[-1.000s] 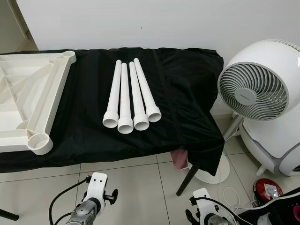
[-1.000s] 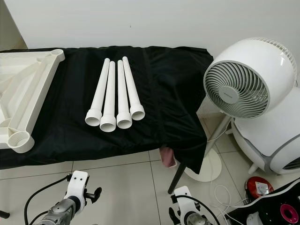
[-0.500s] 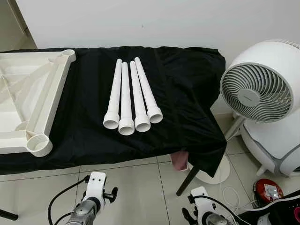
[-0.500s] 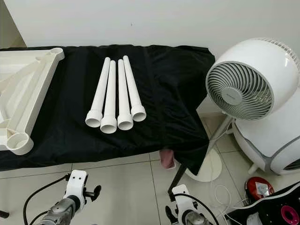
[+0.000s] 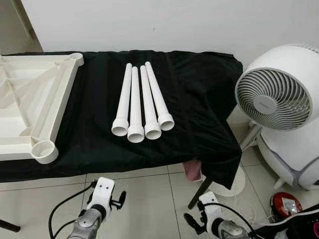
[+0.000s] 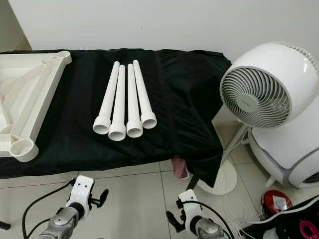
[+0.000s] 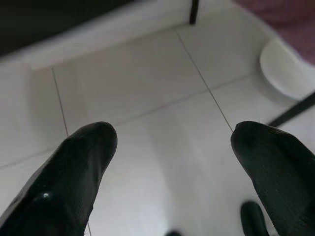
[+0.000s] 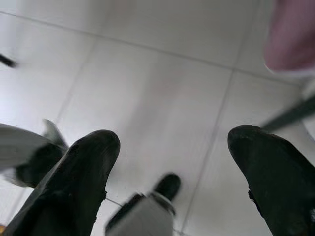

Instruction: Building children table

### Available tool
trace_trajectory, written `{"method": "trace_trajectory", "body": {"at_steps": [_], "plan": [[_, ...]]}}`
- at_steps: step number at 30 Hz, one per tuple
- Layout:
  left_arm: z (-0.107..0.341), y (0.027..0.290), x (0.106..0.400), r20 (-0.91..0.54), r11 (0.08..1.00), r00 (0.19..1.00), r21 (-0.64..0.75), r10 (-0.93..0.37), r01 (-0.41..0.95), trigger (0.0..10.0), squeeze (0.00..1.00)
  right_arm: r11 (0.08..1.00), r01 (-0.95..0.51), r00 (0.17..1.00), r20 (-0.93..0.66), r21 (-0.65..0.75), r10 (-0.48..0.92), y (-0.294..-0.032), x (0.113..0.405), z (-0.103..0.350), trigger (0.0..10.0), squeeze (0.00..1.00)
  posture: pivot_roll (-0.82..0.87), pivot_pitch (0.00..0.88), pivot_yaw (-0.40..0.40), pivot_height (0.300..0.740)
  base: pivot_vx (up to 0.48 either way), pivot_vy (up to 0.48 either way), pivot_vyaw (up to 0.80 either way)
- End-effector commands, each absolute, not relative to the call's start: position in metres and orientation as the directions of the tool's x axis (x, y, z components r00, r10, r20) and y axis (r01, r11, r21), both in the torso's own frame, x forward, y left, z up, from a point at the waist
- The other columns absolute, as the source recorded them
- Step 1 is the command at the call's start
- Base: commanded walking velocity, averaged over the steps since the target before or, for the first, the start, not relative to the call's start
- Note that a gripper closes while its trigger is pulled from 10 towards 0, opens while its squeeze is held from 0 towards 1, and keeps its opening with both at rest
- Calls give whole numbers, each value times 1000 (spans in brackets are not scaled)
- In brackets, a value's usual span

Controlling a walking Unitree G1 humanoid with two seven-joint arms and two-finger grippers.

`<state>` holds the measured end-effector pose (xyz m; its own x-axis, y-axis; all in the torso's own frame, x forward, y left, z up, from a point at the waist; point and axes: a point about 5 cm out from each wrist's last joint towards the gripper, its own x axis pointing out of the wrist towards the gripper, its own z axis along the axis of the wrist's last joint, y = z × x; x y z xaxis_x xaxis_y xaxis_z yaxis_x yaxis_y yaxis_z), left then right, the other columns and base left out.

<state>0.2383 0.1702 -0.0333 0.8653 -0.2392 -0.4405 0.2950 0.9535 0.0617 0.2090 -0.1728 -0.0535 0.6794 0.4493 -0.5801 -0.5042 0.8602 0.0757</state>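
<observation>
Several white tube legs (image 5: 142, 102) lie side by side on the black cloth (image 5: 199, 99), flared ends toward me. The cream tabletop (image 5: 50, 107) lies upside down at the left, with a round corner socket (image 5: 44, 151) near the front edge. Both arms hang low in front of the table, over the floor tiles. My left gripper (image 7: 172, 137) is open with nothing between its fingers (image 7: 78, 162). My right gripper (image 8: 172, 142) is also open and empty above the tiles.
A white fan (image 5: 276, 94) on a round base (image 5: 234, 181) stands right of the table, with a rounded white appliance (image 5: 294, 154) and a red object (image 5: 284, 204) beside it. A pink cloth (image 5: 192, 169) hangs under the table's right corner by a black leg (image 5: 199, 191).
The whole picture has shifted slightly, so the camera moved. Both wrists sit a little higher in the picture. The legs and the tabletop have not moved.
</observation>
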Motion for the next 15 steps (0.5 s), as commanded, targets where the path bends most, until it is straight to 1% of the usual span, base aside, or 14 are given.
{"method": "trace_trajectory", "body": {"at_steps": [1,2,3,4,6,8,11,13,14,15], "plan": [[-32,148,222,-406,672,569,-175,-715,720,10000,0,859,-504,679,-574,90,458,-176,208,-53,10000,0,-81,0,-18,740,0,0,0],[-27,147,224,-377,635,545,-172,-749,753,10000,0,829,-549,666,-543,107,511,-176,210,-49,10000,0,-84,0,-16,740,0,0,0],[-27,147,224,-377,635,545,-172,-749,753,10000,0,829,-549,666,-543,107,511,-176,210,-49,10000,0,-84,0,-16,740,0,0,0],[-22,145,225,-351,594,515,-171,-782,786,10000,0,795,-595,650,-512,117,562,-176,212,-44,10000,0,-88,0,-16,740,0,0,0],[-12,140,226,-305,486,429,-141,-850,863,10000,0,706,-699,596,-452,115,664,-177,216,-32,10000,0,-93,0,-15,740,0,0,0],[-12,140,226,-305,486,429,-141,-850,863,10000,0,706,-699,596,-452,115,664,-177,216,-32,10000,0,-93,0,-15,740,0,0,0],[3,137,221,-265,347,310,-104,-913,932,10000,0,594,-797,509,-402,115,761,-177,217,-21,10000,0,-98,0,-14,740,0,0,0],[3,137,221,-265,347,310,-104,-913,932,10000,0,594,-797,509,-402,115,761,-177,217,-21,10000,0,-98,0,-14,740,0,0,0],[9,138,219,-259,300,269,-86,-927,950,10000,0,551,-827,473,-391,114,790,-178,217,-18,10000,0,-99,0,-16,740,0,0,0],[9,138,219,-259,300,269,-86,-927,950,10000,0,551,-827,473,-391,114,790,-178,217,-18,10000,0,-99,0,-16,740,0,0,0]]}}
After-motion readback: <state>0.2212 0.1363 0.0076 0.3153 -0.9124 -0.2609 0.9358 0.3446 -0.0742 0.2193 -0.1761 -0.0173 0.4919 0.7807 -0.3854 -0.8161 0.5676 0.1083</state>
